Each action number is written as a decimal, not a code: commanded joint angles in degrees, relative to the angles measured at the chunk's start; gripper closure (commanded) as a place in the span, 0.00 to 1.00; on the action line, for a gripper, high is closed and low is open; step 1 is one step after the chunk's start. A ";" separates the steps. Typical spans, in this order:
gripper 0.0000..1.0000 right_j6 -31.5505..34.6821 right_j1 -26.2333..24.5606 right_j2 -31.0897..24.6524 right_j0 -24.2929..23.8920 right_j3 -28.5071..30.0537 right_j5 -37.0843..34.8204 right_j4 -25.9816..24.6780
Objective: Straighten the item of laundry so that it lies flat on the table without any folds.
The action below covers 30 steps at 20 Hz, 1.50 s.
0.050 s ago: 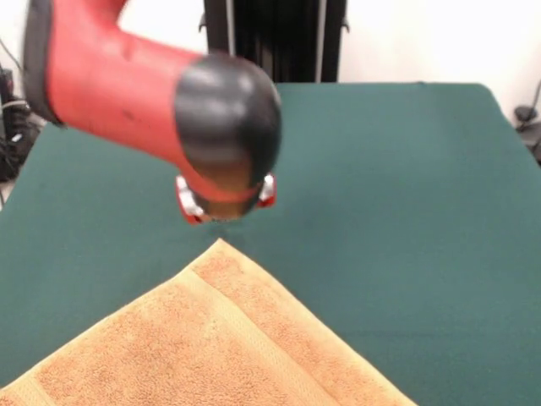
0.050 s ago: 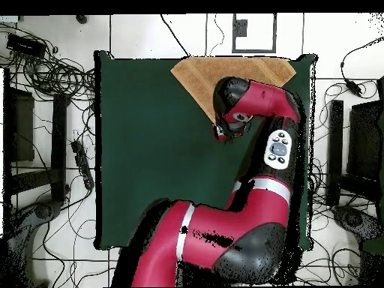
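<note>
The item of laundry (image 1: 211, 338) is an orange-tan terry towel lying at the near edge of the table (image 1: 406, 186), turned so one corner points toward the table's middle. A paler band runs along its right side. Its lower part runs out of the front view. The overhead view shows the towel (image 2: 196, 76) at the table's top edge, partly covered by the arm. My gripper (image 1: 226, 205) hangs just above the table, a short way beyond the towel's pointed corner, under the arm's black rounded wrist. In the overhead view the gripper (image 2: 223, 133) sits just off that corner.
The red arm (image 2: 262, 101) reaches across the right half of the green table (image 2: 142, 150). Cables and dark equipment (image 2: 45, 112) crowd the floor on both sides of the table. A black stand (image 1: 275, 38) rises behind the table's far edge.
</note>
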<state>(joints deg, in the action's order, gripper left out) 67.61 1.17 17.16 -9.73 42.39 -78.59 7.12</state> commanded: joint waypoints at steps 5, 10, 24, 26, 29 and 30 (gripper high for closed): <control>1.00 -0.83 14.41 -11.38 -2.81 6.61 1.04 5.57; 1.00 -0.37 11.05 -12.01 -3.09 -2.68 -3.20 4.06; 1.00 3.66 1.73 -10.59 -1.08 -2.87 20.54 -1.76; 1.00 4.72 1.79 -10.94 -1.01 -1.55 24.16 -1.94; 1.00 5.82 2.45 -11.81 -1.22 0.98 30.62 -1.84; 1.00 6.08 2.52 -12.16 -1.30 1.46 32.13 -1.65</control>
<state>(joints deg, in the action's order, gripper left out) 67.62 7.02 12.58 -12.84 34.99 -52.14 7.02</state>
